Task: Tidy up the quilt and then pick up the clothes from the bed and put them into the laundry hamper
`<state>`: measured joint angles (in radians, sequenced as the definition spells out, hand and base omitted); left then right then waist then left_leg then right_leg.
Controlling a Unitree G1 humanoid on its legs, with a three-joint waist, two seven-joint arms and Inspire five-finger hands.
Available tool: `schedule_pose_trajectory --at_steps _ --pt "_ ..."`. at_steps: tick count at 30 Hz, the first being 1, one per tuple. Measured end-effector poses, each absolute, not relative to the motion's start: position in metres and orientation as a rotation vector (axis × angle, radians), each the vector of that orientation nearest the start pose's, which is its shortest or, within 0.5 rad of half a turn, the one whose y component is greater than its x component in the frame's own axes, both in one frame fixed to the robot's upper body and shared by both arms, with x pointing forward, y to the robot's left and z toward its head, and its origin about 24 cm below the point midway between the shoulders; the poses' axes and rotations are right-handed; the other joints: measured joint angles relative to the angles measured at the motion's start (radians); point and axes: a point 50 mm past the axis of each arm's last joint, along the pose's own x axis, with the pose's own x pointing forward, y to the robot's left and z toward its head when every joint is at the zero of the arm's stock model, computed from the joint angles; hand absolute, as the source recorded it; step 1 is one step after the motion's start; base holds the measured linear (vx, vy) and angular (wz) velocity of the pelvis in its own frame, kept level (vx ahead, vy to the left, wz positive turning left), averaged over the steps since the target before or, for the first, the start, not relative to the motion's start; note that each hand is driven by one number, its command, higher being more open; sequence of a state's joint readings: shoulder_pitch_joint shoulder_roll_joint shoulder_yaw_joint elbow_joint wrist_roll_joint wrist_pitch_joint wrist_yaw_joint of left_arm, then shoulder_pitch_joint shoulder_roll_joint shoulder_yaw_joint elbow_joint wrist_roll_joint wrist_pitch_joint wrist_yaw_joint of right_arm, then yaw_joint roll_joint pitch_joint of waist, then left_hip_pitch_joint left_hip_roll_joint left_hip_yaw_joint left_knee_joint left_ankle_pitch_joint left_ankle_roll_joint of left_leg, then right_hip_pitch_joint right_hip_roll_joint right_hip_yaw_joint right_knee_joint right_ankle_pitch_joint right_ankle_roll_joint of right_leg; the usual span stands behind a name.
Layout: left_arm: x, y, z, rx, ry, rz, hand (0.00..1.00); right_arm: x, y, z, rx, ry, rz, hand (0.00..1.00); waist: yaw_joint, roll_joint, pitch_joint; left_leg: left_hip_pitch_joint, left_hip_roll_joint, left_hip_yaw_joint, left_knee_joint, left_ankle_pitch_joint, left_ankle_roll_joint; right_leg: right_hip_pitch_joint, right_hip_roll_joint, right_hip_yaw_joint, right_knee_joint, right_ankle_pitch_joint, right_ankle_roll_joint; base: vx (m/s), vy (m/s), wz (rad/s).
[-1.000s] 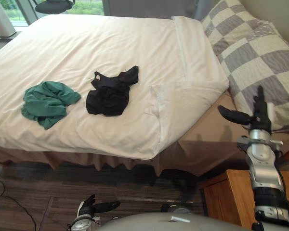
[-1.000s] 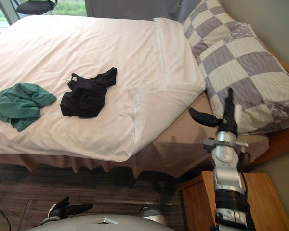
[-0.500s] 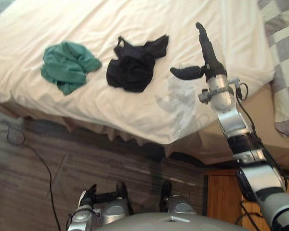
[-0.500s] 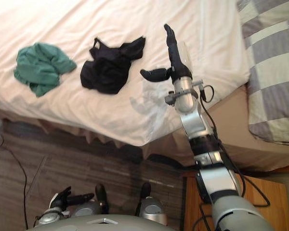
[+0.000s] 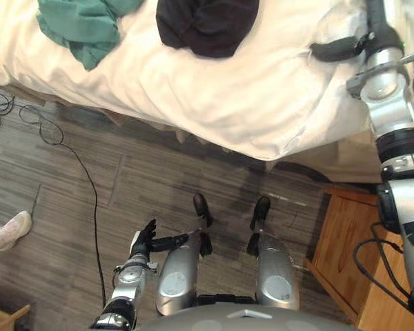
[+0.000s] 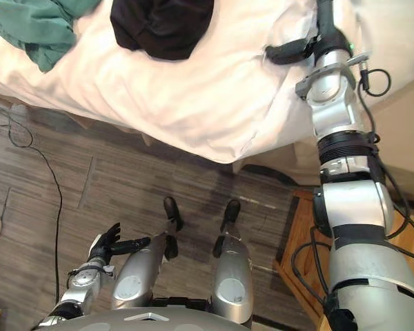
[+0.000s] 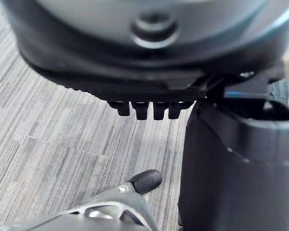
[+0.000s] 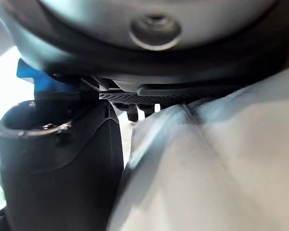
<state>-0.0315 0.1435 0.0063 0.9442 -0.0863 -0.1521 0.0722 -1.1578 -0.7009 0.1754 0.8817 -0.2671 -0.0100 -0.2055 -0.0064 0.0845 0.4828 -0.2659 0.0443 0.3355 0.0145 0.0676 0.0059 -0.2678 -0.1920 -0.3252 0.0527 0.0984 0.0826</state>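
Here the right hand [image 6: 324, 33] is spread over the quilt [image 5: 248, 96], the left hand [image 5: 145, 241] hanging loose-fingered.

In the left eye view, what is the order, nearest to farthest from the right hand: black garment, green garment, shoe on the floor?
1. Black garment, on the quilt, left of the right hand.
2. Green garment, farther left on the quilt.
3. Shoe, on the floor, far left.
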Motion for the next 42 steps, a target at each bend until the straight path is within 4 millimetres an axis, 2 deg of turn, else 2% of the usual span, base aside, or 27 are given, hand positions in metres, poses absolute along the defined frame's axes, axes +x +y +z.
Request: schedule_pose_trajectory --at_steps 4,7,9,10,11,12,13,14,16,17,19,21,24,25,26,27,31,32,33,35,36,39,41,42 --pt "0.173 0.201 -0.124 0.074 0.749 0.166 1.00 0.390 -0.271 0.295 -0.874 -0.377 -0.460 0.00 -0.005 0.000 0.000 0.008 0.007 0.024 0.001 -0.001 -0.001 -0.004 -0.002 0.008 0.009 0.000 -0.001 0.04 -0.007 -0.15" --pt "0.173 0.199 -0.124 0.066 0.750 0.166 1.00 0.386 -0.268 0.279 -0.873 -0.385 -0.424 0.00 -0.006 -0.002 0.001 0.049 0.015 0.047 0.000 -0.009 -0.013 0.019 0.000 0.016 0.026 -0.003 -0.004 0.05 -0.010 -0.15" --pt "0.173 0.197 -0.125 0.058 0.753 0.167 1.00 0.376 -0.267 0.246 -0.845 -0.365 -0.382 0.00 -0.014 -0.006 0.003 0.106 0.019 0.048 -0.002 -0.018 -0.016 0.077 0.005 0.015 0.024 -0.007 -0.008 0.06 -0.009 -0.04" --pt "0.173 0.196 -0.125 0.057 0.754 0.166 1.00 0.373 -0.266 0.237 -0.835 -0.359 -0.371 0.00 -0.019 -0.009 0.003 0.121 0.020 0.048 -0.002 -0.021 -0.018 0.093 0.007 0.014 0.020 -0.007 -0.008 0.05 -0.002 -0.04" --pt "0.172 0.197 -0.126 0.058 0.759 0.167 1.00 0.366 -0.262 0.214 -0.806 -0.338 -0.341 0.00 -0.029 -0.021 -0.001 0.151 0.020 0.049 -0.003 -0.029 -0.020 0.129 0.010 0.015 0.003 -0.007 -0.008 0.04 0.001 -0.12" --pt "0.170 0.196 -0.128 0.060 0.777 0.168 1.00 0.357 -0.258 0.189 -0.773 -0.308 -0.309 0.00 -0.038 -0.040 -0.012 0.176 0.019 0.055 -0.005 -0.036 -0.022 0.159 0.013 0.019 -0.020 -0.008 -0.006 0.04 0.002 -0.14" --pt "0.169 0.197 -0.128 0.062 0.785 0.169 1.00 0.351 -0.256 0.175 -0.758 -0.287 -0.293 0.00 -0.045 -0.052 -0.020 0.183 0.018 0.056 -0.004 -0.037 -0.024 0.171 0.013 0.021 -0.030 -0.008 -0.006 0.03 -0.006 -0.14" --pt "0.167 0.197 -0.129 0.068 0.798 0.166 1.00 0.339 -0.252 0.149 -0.726 -0.242 -0.258 0.00 -0.057 -0.076 -0.038 0.198 0.017 0.060 -0.006 -0.039 -0.027 0.192 0.017 0.024 -0.051 -0.008 -0.006 0.03 -0.019 -0.14" --pt "0.161 0.196 -0.134 0.077 0.841 0.158 1.00 0.320 -0.251 0.109 -0.677 -0.141 -0.229 0.00 -0.069 -0.111 -0.081 0.226 0.020 0.075 -0.020 -0.040 -0.029 0.219 0.026 0.033 -0.075 -0.007 -0.004 0.03 -0.036 -0.23" --pt "0.155 0.196 -0.138 0.093 0.881 0.136 1.00 0.304 -0.255 0.080 -0.631 -0.057 -0.233 1.00 -0.082 -0.129 -0.128 0.252 0.024 0.088 -0.026 -0.046 -0.037 0.235 0.032 0.050 -0.079 -0.008 -0.004 0.04 -0.032 -0.30" --pt "0.143 0.195 -0.143 0.102 0.913 0.130 1.00 0.287 -0.259 0.056 -0.579 0.013 -0.258 1.00 -0.083 -0.137 -0.192 0.285 0.026 0.125 -0.040 -0.053 -0.046 0.244 0.039 0.084 -0.087 -0.010 -0.002 0.05 -0.025 -0.52" --pt "0.135 0.190 -0.147 0.087 0.943 0.129 1.00 0.271 -0.267 0.038 -0.496 0.069 -0.308 1.00 -0.091 -0.131 -0.240 0.325 0.027 0.152 -0.049 -0.065 -0.052 0.262 0.043 0.112 -0.088 -0.016 0.004 0.04 -0.014 -0.50" --pt "0.123 0.188 -0.151 0.075 0.984 0.132 1.00 0.256 -0.274 0.016 -0.404 0.163 -0.368 1.00 -0.108 -0.122 -0.284 0.366 0.025 0.180 -0.071 -0.068 -0.056 0.280 0.049 0.134 -0.090 -0.021 0.006 0.02 -0.002 -0.29" --pt "0.119 0.188 -0.153 0.070 1.003 0.141 1.00 0.243 -0.281 -0.002 -0.346 0.239 -0.418 1.00 -0.110 -0.119 -0.298 0.384 0.026 0.190 -0.078 -0.070 -0.059 0.291 0.052 0.143 -0.091 -0.024 0.005 0.01 -0.006 -0.20" --pt "0.119 0.188 -0.154 0.068 1.009 0.143 1.00 0.236 -0.285 -0.008 -0.303 0.269 -0.447 1.00 -0.110 -0.117 -0.305 0.386 0.026 0.193 -0.080 -0.071 -0.059 0.291 0.054 0.145 -0.091 -0.025 0.005 0.01 -0.020 -0.17" --pt "0.117 0.190 -0.154 0.055 1.019 0.159 1.00 0.220 -0.293 -0.021 -0.218 0.323 -0.518 1.00 -0.111 -0.114 -0.312 0.392 0.026 0.197 -0.087 -0.070 -0.059 0.292 0.055 0.148 -0.092 -0.025 0.005 0.01 -0.017 -0.09" --pt "0.101 0.198 -0.158 0.005 1.060 0.241 1.00 0.181 -0.326 -0.035 0.123 0.347 -0.814 1.00 -0.138 -0.108 -0.319 0.436 0.026 0.226 -0.096 -0.078 -0.068 0.320 0.058 0.170 -0.095 -0.027 0.007 0.00 -0.011 -0.20" --pt "0.098 0.198 -0.159 -0.020 1.063 0.268 1.00 0.165 -0.337 -0.037 0.166 0.348 -0.903 1.00 -0.137 -0.106 -0.321 0.450 0.026 0.240 -0.097 -0.082 -0.070 0.327 0.059 0.178 -0.095 -0.029 0.007 -0.01 -0.004 -0.24" --pt "0.096 0.197 -0.159 -0.035 1.066 0.284 1.00 0.157 -0.342 -0.039 0.187 0.349 -0.942 1.00 -0.137 -0.106 -0.325 0.451 0.026 0.244 -0.101 -0.087 -0.071 0.327 0.060 0.183 -0.095 -0.031 0.006 -0.03 0.000 -0.23" --pt "0.084 0.197 -0.162 -0.076 1.091 0.332 1.00 0.128 -0.356 -0.040 0.279 0.323 -1.098 1.00 -0.139 -0.101 -0.352 0.451 0.027 0.262 -0.103 -0.103 -0.079 0.325 0.062 0.193 -0.103 -0.032 0.006 -0.02 -0.007 -0.18" --pt "0.081 0.198 -0.162 -0.084 1.095 0.350 1.00 0.113 -0.362 -0.035 0.315 0.283 -1.191 1.00 -0.141 -0.104 -0.365 0.452 0.029 0.268 -0.103 -0.106 -0.081 0.325 0.063 0.194 -0.107 -0.032 0.005 0.01 -0.016 -0.11" --pt "0.068 0.195 -0.164 -0.116 1.118 0.391 1.00 0.088 -0.373 -0.016 0.324 0.156 -1.372 1.00 -0.146 -0.097 -0.383 0.479 0.037 0.293 -0.103 -0.120 -0.079 0.348 0.068 0.194 -0.108 -0.037 0.003 0.02 -0.027 -0.07" --pt "0.067 0.193 -0.165 -0.118 1.120 0.393 1.00 0.085 -0.376 -0.008 0.335 0.098 -1.404 1.00 -0.146 -0.098 -0.390 0.484 0.039 0.296 -0.103 -0.124 -0.080 0.354 0.068 0.193 -0.108 -0.042 0.002 -0.01 -0.014 0.00" --pt "0.066 0.193 -0.165 -0.117 1.123 0.394 1.00 0.088 -0.378 0.006 0.318 0.030 -1.410 1.00 -0.146 -0.100 -0.403 0.485 0.044 0.315 -0.103 -0.127 -0.083 0.354 0.068 0.189 -0.107 -0.045 0.003 -0.01 -0.016 0.07"
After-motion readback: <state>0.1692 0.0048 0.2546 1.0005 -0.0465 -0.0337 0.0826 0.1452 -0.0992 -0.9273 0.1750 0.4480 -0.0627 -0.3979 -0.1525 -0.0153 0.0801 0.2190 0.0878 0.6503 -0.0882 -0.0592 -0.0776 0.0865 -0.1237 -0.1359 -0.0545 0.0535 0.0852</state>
